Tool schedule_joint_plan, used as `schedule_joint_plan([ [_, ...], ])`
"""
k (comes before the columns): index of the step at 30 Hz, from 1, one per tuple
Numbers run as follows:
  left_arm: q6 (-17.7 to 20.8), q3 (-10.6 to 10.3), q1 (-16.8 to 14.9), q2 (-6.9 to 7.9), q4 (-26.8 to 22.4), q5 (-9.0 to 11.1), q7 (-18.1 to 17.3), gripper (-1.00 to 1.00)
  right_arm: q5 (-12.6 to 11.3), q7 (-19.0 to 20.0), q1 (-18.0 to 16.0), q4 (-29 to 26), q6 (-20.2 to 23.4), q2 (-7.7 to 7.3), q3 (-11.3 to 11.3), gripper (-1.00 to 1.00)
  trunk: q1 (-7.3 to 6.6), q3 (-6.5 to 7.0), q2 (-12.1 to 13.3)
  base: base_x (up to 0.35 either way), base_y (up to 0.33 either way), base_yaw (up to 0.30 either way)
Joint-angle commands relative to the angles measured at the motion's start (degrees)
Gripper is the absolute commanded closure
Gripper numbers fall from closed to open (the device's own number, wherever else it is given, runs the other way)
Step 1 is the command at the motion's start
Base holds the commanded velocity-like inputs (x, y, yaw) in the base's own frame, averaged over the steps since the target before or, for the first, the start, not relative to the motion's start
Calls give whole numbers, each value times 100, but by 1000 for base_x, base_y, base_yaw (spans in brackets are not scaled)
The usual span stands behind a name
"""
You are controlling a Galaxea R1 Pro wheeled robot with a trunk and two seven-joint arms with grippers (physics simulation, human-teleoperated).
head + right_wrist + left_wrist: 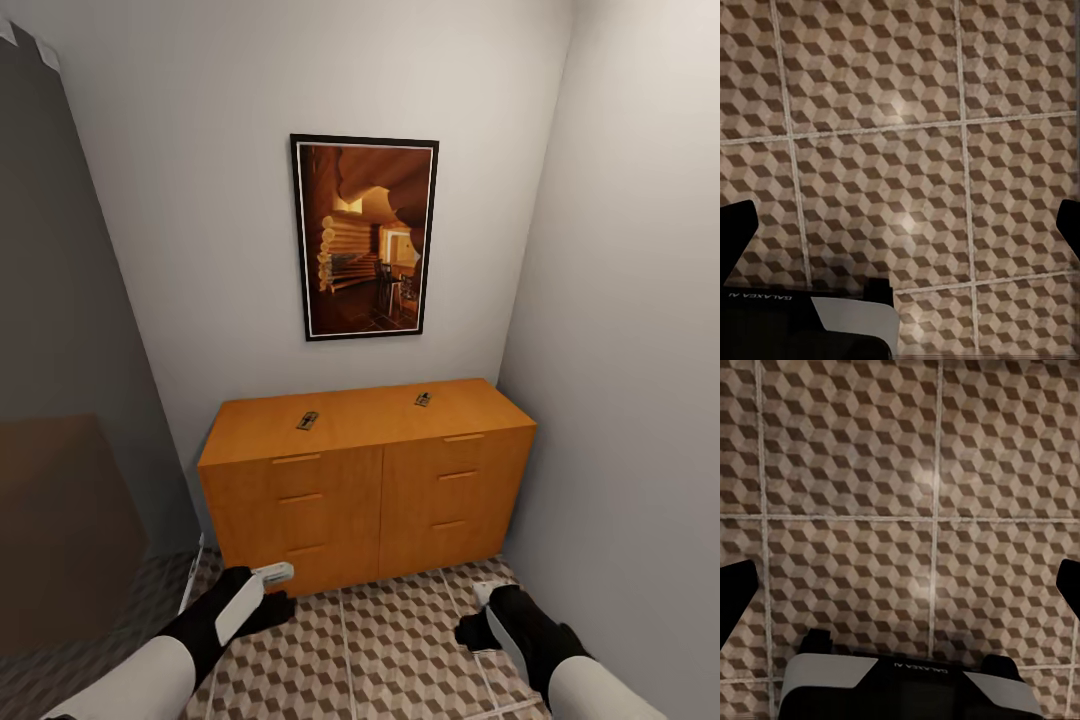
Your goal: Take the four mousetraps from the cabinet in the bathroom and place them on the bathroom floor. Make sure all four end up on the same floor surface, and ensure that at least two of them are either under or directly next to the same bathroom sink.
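Observation:
The orange-brown cabinet (365,500) stands against the back wall, drawers shut. Two mousetraps lie on its top, one towards the left (307,420) and one towards the right (423,399). The other mousetraps are hidden. Cube-pattern bathroom floor (400,640) spreads in front of the cabinet. My left gripper (900,585) hangs low over the floor (930,472), open and holding nothing. My right gripper (900,232) is open and bare as well, above the tiles (885,150). Both arms sit short of the cabinet's base, left (235,605) and right (520,625). The bathroom sink is out of view.
A framed picture (365,237) hangs above the cabinet. A dark grey panel (60,350) closes off the left side, and a white wall (630,350) runs close along the right. The alcove is narrow, about as wide as the cabinet.

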Motion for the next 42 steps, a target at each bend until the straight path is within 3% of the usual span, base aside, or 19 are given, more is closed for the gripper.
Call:
schedule_joint_plan([
  [1,111,-36,-9,3,-64,61,85,-100,-6,8,-13,-118,180,-8,36,-100,3,-13,-12,0,0,0],
  [5,441,-35,-24,-4,-238,62,159,-100,-6,9,-80,-512,674,-9,34,-100,3,-13,-12,0,0,0],
  [10,948,-35,-94,-17,-509,63,202,-100,-6,11,-623,-962,1594,-10,26,-100,3,-13,-12,0,0,0],
  [17,1476,-35,-526,-26,-904,58,206,-100,-13,12,-1152,-1012,2100,-6,24,-100,3,-13,-12,0,0,0],
  [30,2107,-27,-1223,-34,-1240,62,208,-100,5,10,-1879,-1008,2384,-4,24,-100,3,-13,-12,0,0,0],
  [42,2256,-18,-1980,-8,-1190,74,196,-100,17,8,-2452,-941,2384,-4,24,-100,3,-13,-12,0,0,0],
])
